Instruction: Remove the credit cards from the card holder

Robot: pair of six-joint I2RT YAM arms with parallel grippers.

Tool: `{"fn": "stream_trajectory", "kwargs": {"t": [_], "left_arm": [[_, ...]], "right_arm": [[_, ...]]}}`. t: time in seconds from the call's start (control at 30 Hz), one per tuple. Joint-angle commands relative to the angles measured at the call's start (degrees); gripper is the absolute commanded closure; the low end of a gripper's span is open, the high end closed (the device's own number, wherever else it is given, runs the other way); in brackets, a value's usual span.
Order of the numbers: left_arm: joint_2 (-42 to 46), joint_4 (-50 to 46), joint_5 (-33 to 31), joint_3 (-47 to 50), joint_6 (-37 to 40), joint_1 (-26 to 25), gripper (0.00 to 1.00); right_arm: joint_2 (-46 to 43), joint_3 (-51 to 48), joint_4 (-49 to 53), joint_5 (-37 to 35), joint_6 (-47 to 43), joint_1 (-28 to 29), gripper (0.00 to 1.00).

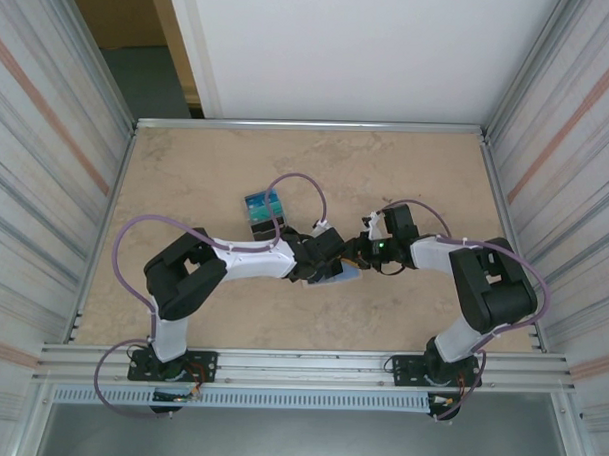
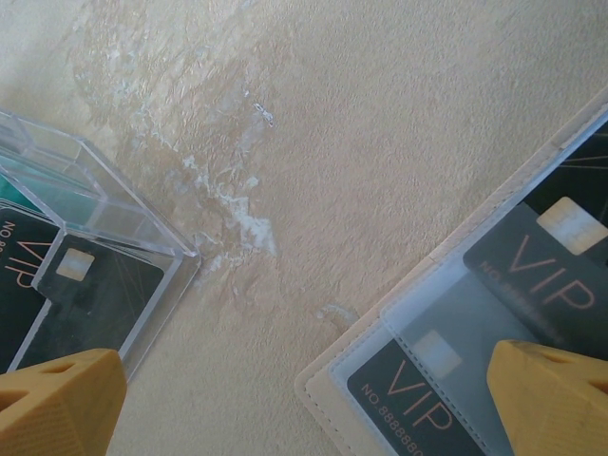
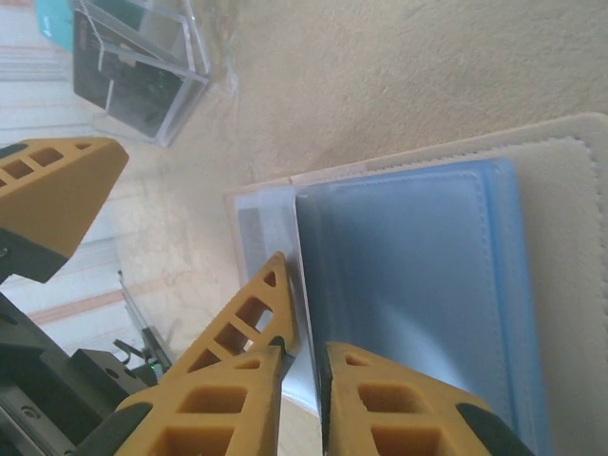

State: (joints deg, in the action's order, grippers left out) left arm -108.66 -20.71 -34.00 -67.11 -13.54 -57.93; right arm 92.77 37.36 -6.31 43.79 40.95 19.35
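Note:
The beige card holder (image 1: 341, 276) lies open on the table between the two arms. In the left wrist view its beige edge (image 2: 328, 378) and clear sleeves holding dark VIP cards (image 2: 418, 404) fill the lower right. My left gripper (image 2: 306, 380) is wide open above the holder's corner, one finger (image 2: 57, 404) over the clear box, the other (image 2: 556, 399) over the sleeves. My right gripper (image 3: 304, 356) is slightly open around the edge of the holder's pale blue flap (image 3: 408, 275), which stands raised over the beige cover (image 3: 570, 247).
A clear plastic box (image 1: 263, 211) holding teal and dark VIP cards (image 2: 95, 294) sits just behind the left gripper, and appears at the upper left in the right wrist view (image 3: 142, 66). Metal rails and ribbed walls surround the beige table (image 1: 196, 174).

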Motion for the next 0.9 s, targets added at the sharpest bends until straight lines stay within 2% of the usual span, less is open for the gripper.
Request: {"fn": "stream_trajectory", "kwargs": {"t": [0.0, 0.3, 0.43, 0.6, 0.87], "left_arm": [[-1.1, -1.1, 1.2, 1.3, -0.7, 0.0, 0.01], [-1.0, -0.7, 1.3, 1.6, -1.1, -0.1, 0.01], [-0.6, -0.7, 1.0, 1.9, -1.3, -0.1, 0.01], [0.5, -0.9, 0.2, 2.8, -1.3, 0.0, 0.01], [3.1, -1.2, -0.7, 3.4, -0.4, 0.3, 0.01]], "right_arm": [[1.3, -0.7, -3.0, 2.1, 1.2, -0.2, 0.81], [4.5, -0.5, -4.2, 0.8, 1.3, 1.0, 0.84], [4.8, 0.0, -3.2, -0.4, 0.8, 1.4, 0.92], [2.8, 1.1, 2.8, -4.8, -2.2, 1.5, 1.0], [-3.4, 2.5, 12.0, -10.9, -7.6, 1.0, 1.0]]}}
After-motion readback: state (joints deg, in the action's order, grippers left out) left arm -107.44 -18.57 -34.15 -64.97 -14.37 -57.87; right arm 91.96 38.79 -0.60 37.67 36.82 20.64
